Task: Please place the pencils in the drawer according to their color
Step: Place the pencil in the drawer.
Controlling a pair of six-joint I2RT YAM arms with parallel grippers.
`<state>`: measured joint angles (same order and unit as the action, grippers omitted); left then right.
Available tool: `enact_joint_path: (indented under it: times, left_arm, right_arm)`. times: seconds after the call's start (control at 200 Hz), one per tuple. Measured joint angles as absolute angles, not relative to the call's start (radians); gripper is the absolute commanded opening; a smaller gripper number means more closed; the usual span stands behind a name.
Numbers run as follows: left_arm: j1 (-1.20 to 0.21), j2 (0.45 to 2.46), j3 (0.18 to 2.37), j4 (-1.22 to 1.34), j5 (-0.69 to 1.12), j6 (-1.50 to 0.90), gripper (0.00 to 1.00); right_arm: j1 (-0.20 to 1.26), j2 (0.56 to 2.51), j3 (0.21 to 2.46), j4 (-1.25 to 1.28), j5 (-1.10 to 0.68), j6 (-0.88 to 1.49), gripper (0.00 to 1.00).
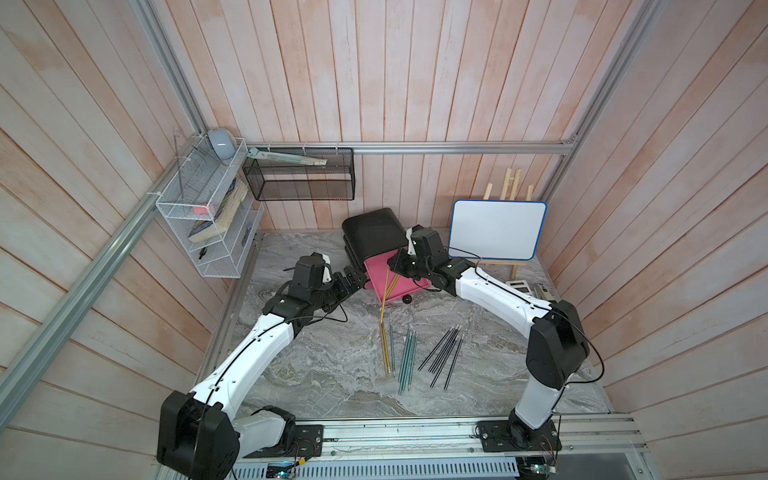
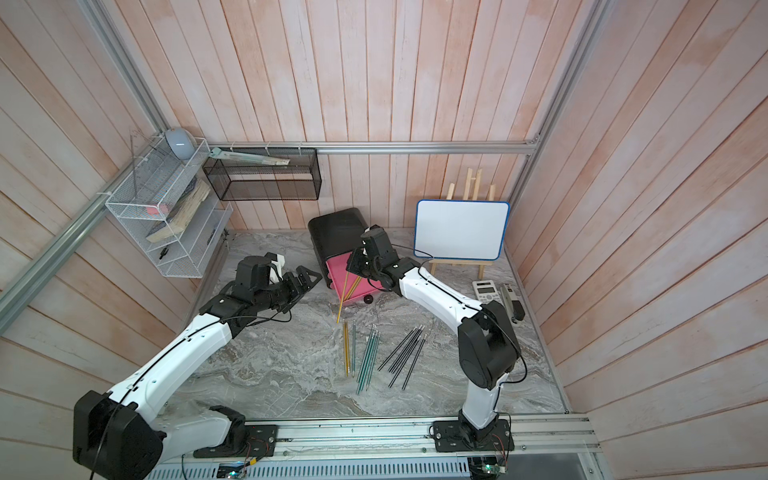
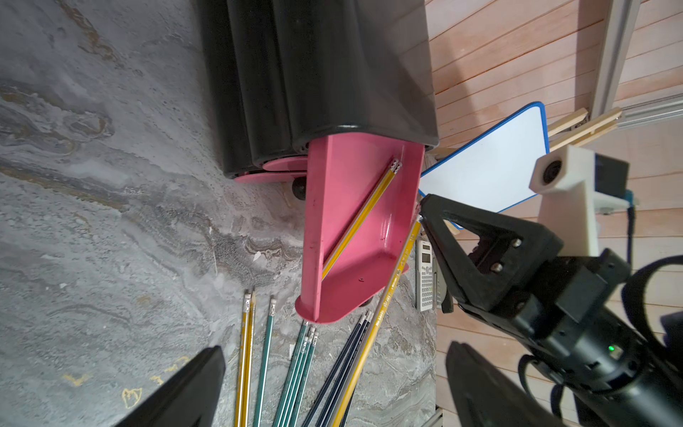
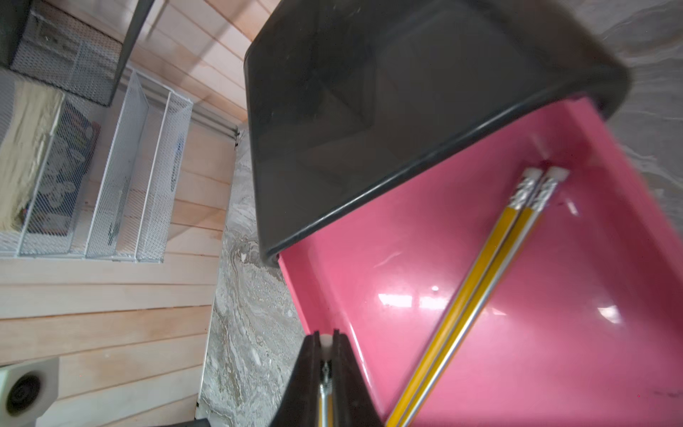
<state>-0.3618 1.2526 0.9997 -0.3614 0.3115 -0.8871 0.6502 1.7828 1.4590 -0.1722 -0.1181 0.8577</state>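
The black cabinet [image 1: 374, 230] stands at the back with its top pink drawer [image 1: 409, 282] pulled out. Two yellow pencils [image 4: 491, 288] lie slanted inside it. My right gripper [image 1: 390, 264] hovers over the drawer, shut on the eraser end of another yellow pencil [image 1: 385, 297], which hangs down past the drawer's front. In the right wrist view the right gripper [image 4: 325, 344] pinches that eraser end. My left gripper [image 1: 360, 283] stands open and empty beside the drawer's left side. On the table lie two yellow pencils [image 1: 385, 353], teal pencils [image 1: 407, 361] and black pencils [image 1: 442, 353].
A whiteboard on a wooden easel [image 1: 496, 230] stands at the back right, with a calculator [image 1: 519, 286] in front of it. A black mesh basket [image 1: 299, 178] and a white wire shelf [image 1: 203, 216] hang on the walls at the back left.
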Motion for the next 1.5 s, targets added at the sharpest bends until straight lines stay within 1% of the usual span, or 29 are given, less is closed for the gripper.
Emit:
enact_joint_path:
  times: [0.35,0.735,1.03,1.29,1.33,1.36,1.42,1.5]
  left_arm:
    - [-0.387,1.31,1.051,-0.352,0.305,-0.884,0.99]
    - [-0.394,1.313,1.051,-0.351,0.301,-0.884,0.99]
    - [-0.394,1.313,1.051,-0.35,0.301,-0.884,1.0]
    - [-0.394,1.313,1.051,-0.34,0.301,-0.884,0.99]
    - [-0.394,1.313,1.051,-0.34,0.301,-0.884,0.99]
    - [-0.394,1.313,1.051,-0.338,0.301,-0.884,0.99]
    - [-0.394,1.313,1.051,-0.335,0.301,-0.884,0.99]
    - [-0.394,1.313,1.051,-0.333,0.301,-0.884,0.99]
  right_arm:
    - [0.563,1.738,1.384,-0.054,-0.001,0.943,0.0]
    - [0.555,1.747,1.384,0.034,0.152,0.966,0.0]
    - [0.558,1.806,1.384,0.047,0.167,0.957,0.0]
    - [0.597,1.825,1.384,0.046,0.159,0.93,0.0]
    - [0.603,1.826,1.384,0.045,0.157,0.926,0.08]
    - [0.607,1.827,1.384,0.045,0.156,0.924,0.17]
    - [0.613,1.828,1.384,0.045,0.155,0.923,0.29]
    - [0.615,1.828,1.384,0.039,0.147,0.91,0.35]
